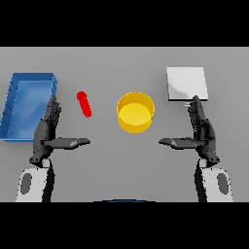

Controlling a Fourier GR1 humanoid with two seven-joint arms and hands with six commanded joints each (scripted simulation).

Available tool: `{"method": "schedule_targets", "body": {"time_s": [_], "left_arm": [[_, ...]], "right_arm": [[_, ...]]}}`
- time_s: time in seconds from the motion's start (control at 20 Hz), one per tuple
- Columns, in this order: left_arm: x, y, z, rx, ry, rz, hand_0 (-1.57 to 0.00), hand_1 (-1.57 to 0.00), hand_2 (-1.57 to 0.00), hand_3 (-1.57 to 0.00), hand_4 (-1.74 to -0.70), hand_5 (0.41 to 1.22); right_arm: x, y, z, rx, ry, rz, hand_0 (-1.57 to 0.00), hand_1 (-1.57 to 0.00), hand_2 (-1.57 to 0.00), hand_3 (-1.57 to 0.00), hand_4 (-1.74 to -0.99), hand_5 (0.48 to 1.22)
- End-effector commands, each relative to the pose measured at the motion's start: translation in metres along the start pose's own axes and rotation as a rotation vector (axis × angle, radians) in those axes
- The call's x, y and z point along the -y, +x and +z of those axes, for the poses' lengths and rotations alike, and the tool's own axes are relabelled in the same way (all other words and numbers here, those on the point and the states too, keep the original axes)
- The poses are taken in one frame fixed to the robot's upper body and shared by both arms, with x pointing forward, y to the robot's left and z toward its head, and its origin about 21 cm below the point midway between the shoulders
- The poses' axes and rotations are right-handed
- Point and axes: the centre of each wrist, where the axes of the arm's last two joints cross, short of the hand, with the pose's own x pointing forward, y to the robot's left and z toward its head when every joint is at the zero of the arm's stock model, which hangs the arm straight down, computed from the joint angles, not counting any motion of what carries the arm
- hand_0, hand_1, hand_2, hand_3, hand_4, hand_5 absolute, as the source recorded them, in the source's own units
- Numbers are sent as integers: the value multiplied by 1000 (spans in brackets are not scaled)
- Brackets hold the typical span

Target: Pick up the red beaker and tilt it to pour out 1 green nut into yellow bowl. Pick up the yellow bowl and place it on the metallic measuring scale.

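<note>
one red beaker stands on the grey table just ahead and inward of the left hand, its long axis leaning slightly up-left to down-right in the head view; the left hand is plainly the nearer, flat open, holding nothing; beyond sits the yellow bowl at centre, then the metallic measuring scale above the right hand, also open and empty; a blue bin lies far left; no readable writing anywhere.
</note>
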Motion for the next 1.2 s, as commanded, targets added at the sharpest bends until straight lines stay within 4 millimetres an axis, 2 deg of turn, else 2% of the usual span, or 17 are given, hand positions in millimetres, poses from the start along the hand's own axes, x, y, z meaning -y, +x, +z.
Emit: {"method": "schedule_targets", "body": {"time_s": [0.0, 0.25, 0.35, 0.45, 0.7, 0.95, 1.15], "left_arm": [[0, 0, 1, 1, 1, 1, 1, 1, 1, 1, -1151, 599], [-2, -3, 9, 3, -5, 4, 1, 1, 1, 1, -1151, 599], [-5, 4, 26, 32, -43, -103, 1, 1, 1, 1, -1156, 599], [-3, 12, 31, 34, -57, -136, 1, 1, 1, 1, -1161, 599], [3, 16, 34, -2, -86, -185, 1, 1, 1, 1, -1161, 602], [13, -1, 11, -22, -114, -210, 1, 1, 1, 1, -1208, 615], [19, -8, -18, -23, -109, -248, 1, 1, 1, 1, -1233, 636]], "right_arm": [[0, 0, -1, -1, -1, 0, 1, 1, 1, 1, -1167, 599], [2, 2, -5, 1, -3, 4, 1, 1, 1, 1, -1167, 599], [6, 4, 9, 107, -1, 253, 1, 1, 1, 1, -1163, 595], [2, 7, 18, 124, 4, 336, 1, 1, 1, 1, -1160, 591], [1, 7, 21, 120, 2, 319, 1, 1, 1, 1, -1192, 600], [3, 8, 23, 123, 23, 307, 1, 1, 1, 1, -1236, 623], [2, 7, 21, 131, 32, 286, 1, 1, 1, 1, -1267, 632]]}}
